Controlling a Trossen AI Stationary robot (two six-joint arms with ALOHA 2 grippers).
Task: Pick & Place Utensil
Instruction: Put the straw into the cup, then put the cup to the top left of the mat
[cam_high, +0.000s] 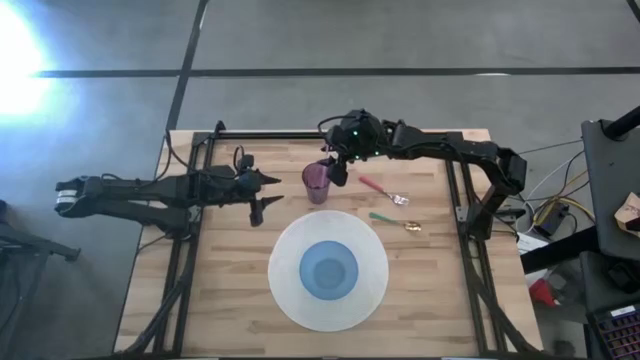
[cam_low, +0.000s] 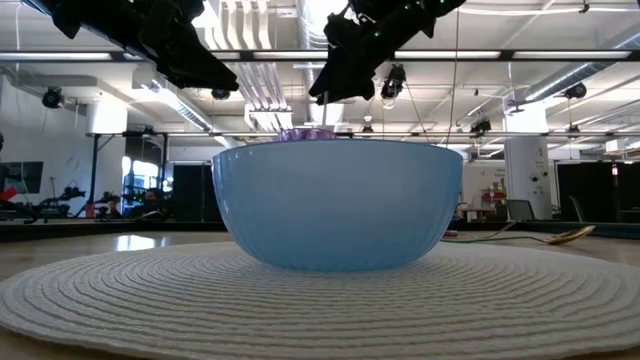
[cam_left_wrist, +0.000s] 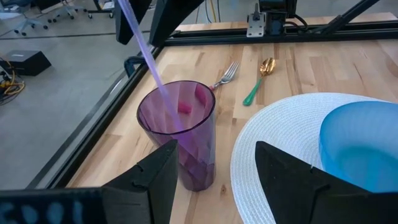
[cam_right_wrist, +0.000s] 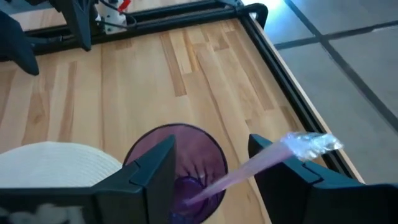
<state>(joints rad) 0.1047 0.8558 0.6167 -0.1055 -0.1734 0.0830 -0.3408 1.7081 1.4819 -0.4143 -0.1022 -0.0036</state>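
Observation:
A translucent purple cup (cam_high: 317, 183) stands upright on the wooden table. A purple utensil (cam_right_wrist: 249, 168) leans tilted in it, lower end inside the cup (cam_left_wrist: 177, 137), shaft on the rim, clear upper end sticking out. My right gripper (cam_right_wrist: 211, 149) hovers open just above the cup (cam_right_wrist: 177, 168), its fingers on either side of the utensil's shaft (cam_left_wrist: 146, 56). My left gripper (cam_high: 268, 195) is open, well above the table, just to the cup's left and apart from it. My right gripper is open around the utensil's upper shaft (cam_right_wrist: 273, 155), coming from above. The shaft passes close by one finger (cam_right_wrist: 292, 180); I cannot tell whether it touches. The utensil's lower end rests inside the cup.
A blue bowl (cam_high: 329, 270) sits on a round white placemat (cam_high: 290, 240) near the cup, toward the near edge. A pink-handled fork (cam_high: 385, 190) and a green-handled gold spoon (cam_high: 397, 220) lie on the table right of the cup. Black frame rails run along the table's left, right and far edges.

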